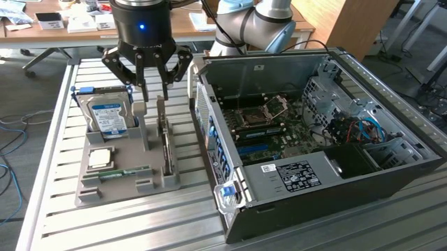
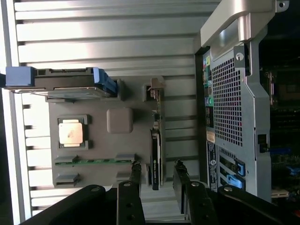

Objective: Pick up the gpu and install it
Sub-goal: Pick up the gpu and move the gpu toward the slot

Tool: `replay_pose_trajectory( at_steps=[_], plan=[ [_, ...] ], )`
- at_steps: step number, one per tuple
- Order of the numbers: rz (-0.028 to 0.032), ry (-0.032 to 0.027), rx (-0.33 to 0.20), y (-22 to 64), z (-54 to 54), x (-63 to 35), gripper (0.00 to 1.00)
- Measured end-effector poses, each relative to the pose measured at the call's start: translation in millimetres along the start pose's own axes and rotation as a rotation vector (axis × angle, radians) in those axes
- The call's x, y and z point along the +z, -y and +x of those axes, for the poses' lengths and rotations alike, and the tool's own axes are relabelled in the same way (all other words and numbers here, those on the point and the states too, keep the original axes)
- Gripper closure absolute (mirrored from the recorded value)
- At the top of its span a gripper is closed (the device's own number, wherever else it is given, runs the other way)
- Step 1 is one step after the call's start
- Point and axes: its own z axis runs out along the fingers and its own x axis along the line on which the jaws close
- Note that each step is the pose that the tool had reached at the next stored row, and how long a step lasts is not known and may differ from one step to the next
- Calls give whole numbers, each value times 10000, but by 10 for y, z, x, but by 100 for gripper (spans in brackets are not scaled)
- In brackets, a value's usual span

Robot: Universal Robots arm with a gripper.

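Observation:
The gpu [image 1: 166, 142] stands on its long edge in a slot of the grey holder tray [image 1: 150, 184], its silver end bracket [image 1: 160, 109] pointing up toward the arm. My gripper [image 1: 155, 90] hangs open above the card's body, fingers apart and holding nothing. In the wrist view the gpu [image 2: 156, 140] appears edge-on as a thin dark strip. My gripper [image 2: 157, 169] straddles its line with one finger [image 2: 135, 174] on each side, not touching it.
The grey holder tray [image 2: 98, 140] also carries a hard drive [image 1: 108, 116] on edge, a CPU [image 1: 101, 157] and a RAM stick [image 1: 122, 172]. The open computer case [image 1: 314, 130] lies at the exterior view's right, motherboard [image 1: 269, 128] exposed. A desk stands behind.

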Motion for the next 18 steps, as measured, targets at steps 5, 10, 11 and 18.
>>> replay_pose_trajectory(
  at_steps=[5,10,11,18],
  plan=[
    [1,-1,1,-2,-33,5,58],
    [1,-1,1,-2,-33,25,58],
    [2,-2,1,-1,-33,39,58],
    [1,-1,1,4,-30,157,58]
  ],
)
